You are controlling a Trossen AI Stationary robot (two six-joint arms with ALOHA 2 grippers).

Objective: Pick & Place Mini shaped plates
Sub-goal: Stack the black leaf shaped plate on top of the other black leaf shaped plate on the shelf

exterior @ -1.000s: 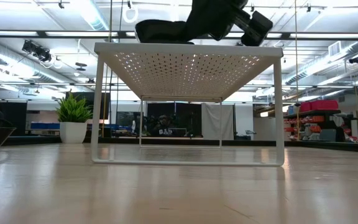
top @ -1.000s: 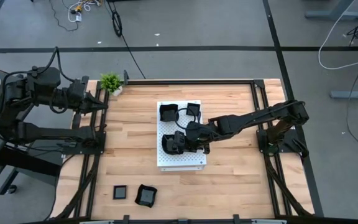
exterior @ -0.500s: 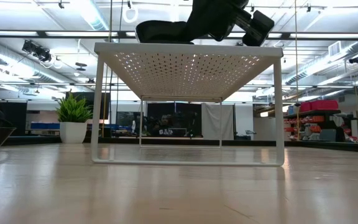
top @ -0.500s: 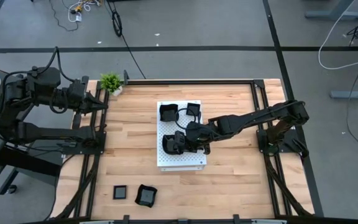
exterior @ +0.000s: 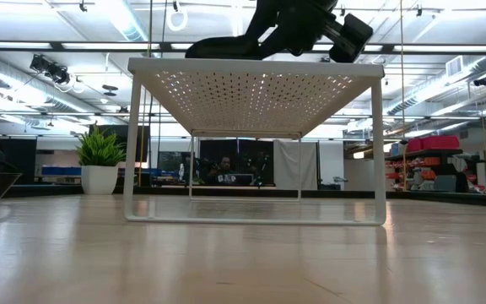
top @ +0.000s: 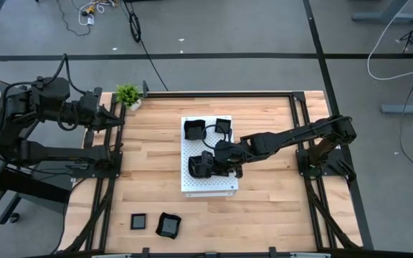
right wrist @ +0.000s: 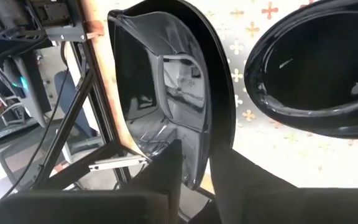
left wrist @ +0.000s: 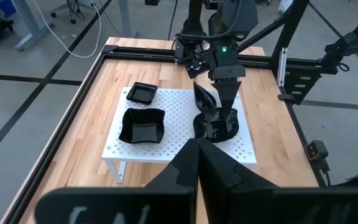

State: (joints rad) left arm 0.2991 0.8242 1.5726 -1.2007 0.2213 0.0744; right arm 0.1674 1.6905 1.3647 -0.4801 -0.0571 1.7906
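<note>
Table (top: 264, 193): pale wooden top with a black frame.
Board (top: 221, 183): big white rack full of holes, mid-table.
Right gripper (top: 208, 165): over the rack, fingers on a shiny black dish (top: 198, 166); cannot tell if they squeeze.
Left gripper (top: 115, 120): pinched closed, holding nothing, near the left edge.
Plates: three more on the rack, wavy (top: 194, 130), square and rounded (top: 223, 127); two near the table's front edge (top: 168, 225).

left gripper (top: 118, 120): shut, parked | right gripper (top: 208, 164): extended mid-table
</note>
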